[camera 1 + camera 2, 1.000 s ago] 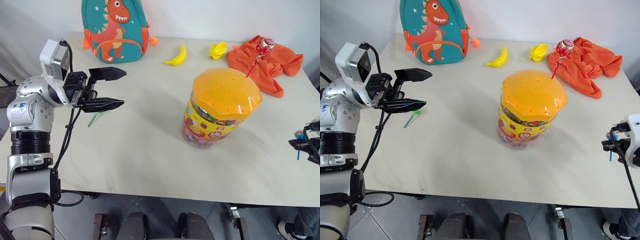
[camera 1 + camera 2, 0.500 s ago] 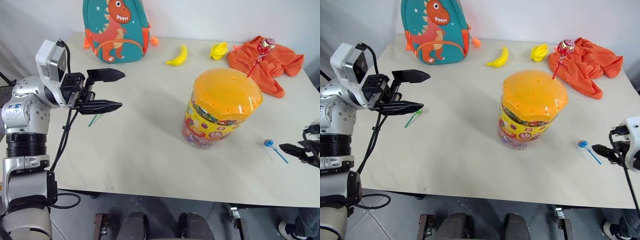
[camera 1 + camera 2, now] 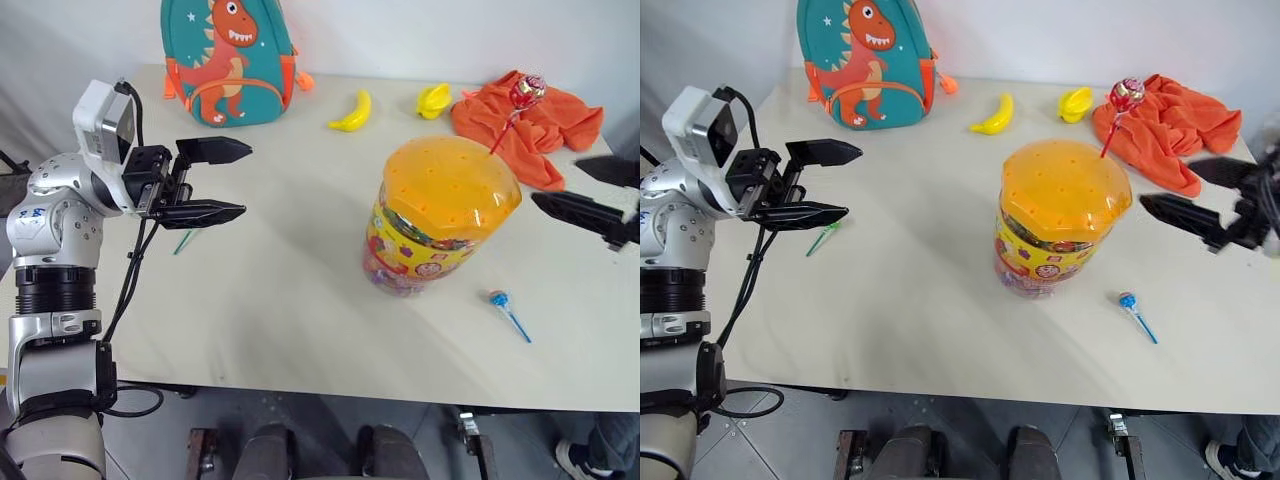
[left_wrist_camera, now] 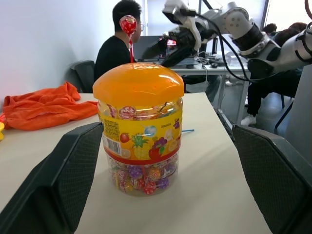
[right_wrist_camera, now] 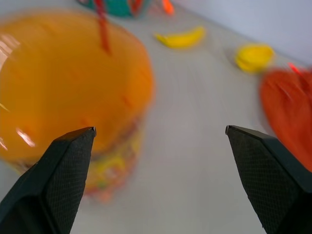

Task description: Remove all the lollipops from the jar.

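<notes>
You see the large clear plastic jar with the orange domed lid (image 3: 440, 220) standing mid-tabletop (image 3: 290, 300), a red lollipop on a red stick (image 3: 526, 92) poking from its lid. A blue lollipop (image 3: 499, 300) lies toward the front edge, a green-stick one (image 3: 186, 240) near the left edge. Both the left end effector (image 3: 230, 180) and the right end effector (image 3: 1190, 190) are released, empty.

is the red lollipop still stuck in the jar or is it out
In. The red lollipop stands upright, its stick planted in a hole of the jar lid.
</notes>
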